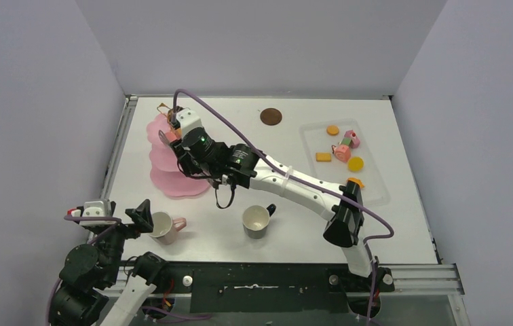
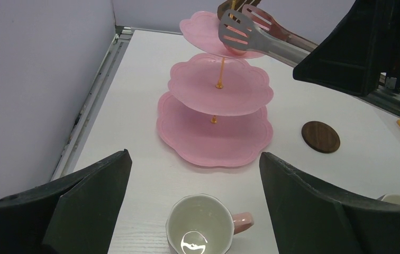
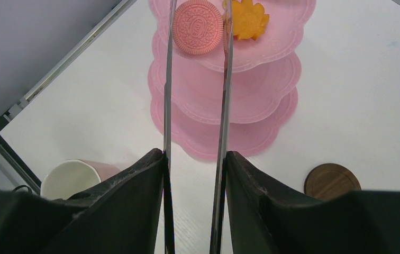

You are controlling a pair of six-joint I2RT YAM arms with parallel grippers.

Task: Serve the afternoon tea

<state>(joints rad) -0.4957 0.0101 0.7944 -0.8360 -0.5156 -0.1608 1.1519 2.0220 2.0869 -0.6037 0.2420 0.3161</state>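
The pink three-tier stand stands at the left. A round pink cookie and an orange pastry lie on its top tier. My right gripper is shut on the metal tongs, whose blades flank the pink cookie. My left gripper is open well clear of the pink mug, which stands on the table. The black mug stands near the front middle. One brown coaster lies at the back; the other is to the right of the stand.
A clear tray at the right holds several more pastries. The right arm stretches across the table from front right to the stand. Walls close in the left, back and right sides.
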